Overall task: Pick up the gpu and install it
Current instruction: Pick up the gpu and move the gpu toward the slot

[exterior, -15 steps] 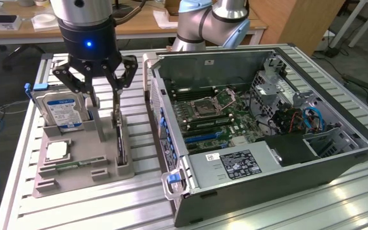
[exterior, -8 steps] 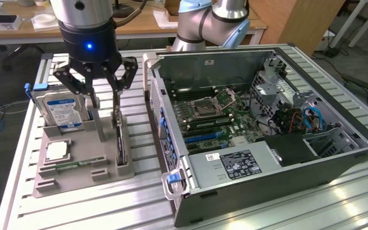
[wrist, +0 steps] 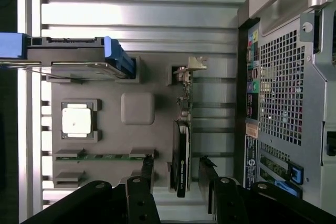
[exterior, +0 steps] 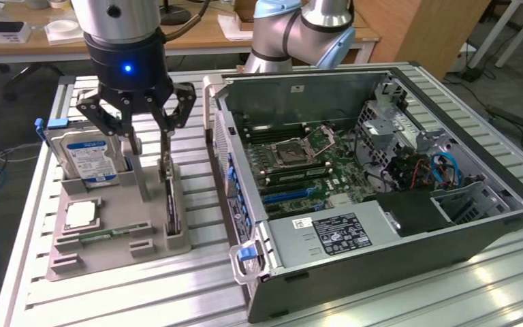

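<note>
The gripper hangs over the grey holder tray, which lies on the slatted aluminium bench near its edge at the exterior view's left. Its jaws stand part open and hold nothing. In the wrist view the two dark fingers straddle one end of the gpu, with a gap showing on each side of the card, so neither finger touches it.

The gpu is a slim black card standing on its long edge in a slot along the tray side nearest the computer case. Its metal bracket sits at the end away from the fingers.

A silver hard drive with a blue-white label and blue side rails stands upright in a slot at the tray's far corner, well apart from the gpu. A square processor lies flat in a recess in front of the drive. A narrow green memory stick lies in a groove just beyond that, towards the tray's near edge.

The computer case lies on its side at the exterior view's right, just beside the tray, with its panel off. The green motherboard lies flat inside, and the power supply with its white-lettered label sits at the near end of the case.
</note>
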Controlling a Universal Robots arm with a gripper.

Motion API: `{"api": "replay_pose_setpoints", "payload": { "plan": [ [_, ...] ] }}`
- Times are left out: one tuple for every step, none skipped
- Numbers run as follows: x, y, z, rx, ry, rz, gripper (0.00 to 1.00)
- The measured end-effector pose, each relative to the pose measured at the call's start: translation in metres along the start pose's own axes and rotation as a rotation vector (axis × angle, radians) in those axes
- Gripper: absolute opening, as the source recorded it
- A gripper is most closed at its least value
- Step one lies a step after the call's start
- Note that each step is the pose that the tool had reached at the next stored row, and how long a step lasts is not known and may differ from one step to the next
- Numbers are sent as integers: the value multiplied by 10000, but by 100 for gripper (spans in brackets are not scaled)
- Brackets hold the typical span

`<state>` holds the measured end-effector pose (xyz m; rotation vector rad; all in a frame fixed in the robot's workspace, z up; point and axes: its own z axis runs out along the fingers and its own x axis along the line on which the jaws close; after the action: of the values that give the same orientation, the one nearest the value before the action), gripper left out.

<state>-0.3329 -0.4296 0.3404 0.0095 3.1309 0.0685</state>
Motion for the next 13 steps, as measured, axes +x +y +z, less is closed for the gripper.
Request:
{"api": "replay_pose_setpoints", "payload": {
  "plan": [
    [0,0,4,0,0,0,47],
    [0,0,7,0,0,0,47],
    [0,0,11,0,0,0,47],
    [0,-1,14,0,0,0,47],
    [0,-1,18,0,0,0,47],
    [0,-1,22,0,0,0,47],
    [0,-1,26,0,0,0,47],
    [0,-1,30,0,0,0,47],
    [0,-2,35,0,0,0,47],
    [0,-2,40,0,0,0,47],
    [0,-2,44,0,0,0,47],
    [0,-2,48,0,0,0,47],
    [0,-2,53,0,0,0,47]
  ]
}}
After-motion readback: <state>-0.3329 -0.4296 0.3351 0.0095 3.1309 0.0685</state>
